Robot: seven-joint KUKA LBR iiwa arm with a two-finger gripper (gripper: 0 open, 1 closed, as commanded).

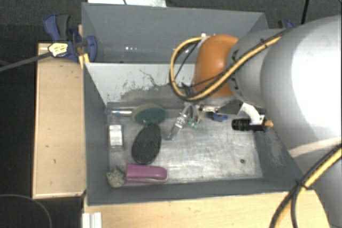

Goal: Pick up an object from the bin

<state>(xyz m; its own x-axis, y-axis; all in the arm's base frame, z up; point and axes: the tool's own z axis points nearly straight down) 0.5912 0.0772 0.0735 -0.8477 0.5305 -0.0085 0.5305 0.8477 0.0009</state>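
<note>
Grey metal bin [214,156]; the hand [186,121] hangs mid-bin, its grip impossible to tell. Black oval brush [146,144] at its eight o'clock, black marker [247,125] at three o'clock.

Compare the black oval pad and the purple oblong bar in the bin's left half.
Colour and shape: the black oval pad is broad and rounded, the purple oblong bar slim, straight-sided. Pose: pad runs tilted front-to-back, bar crosswise by the front wall. Both lie flat, left of the gripper.

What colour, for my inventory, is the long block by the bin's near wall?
Purple block, camera view.
</note>
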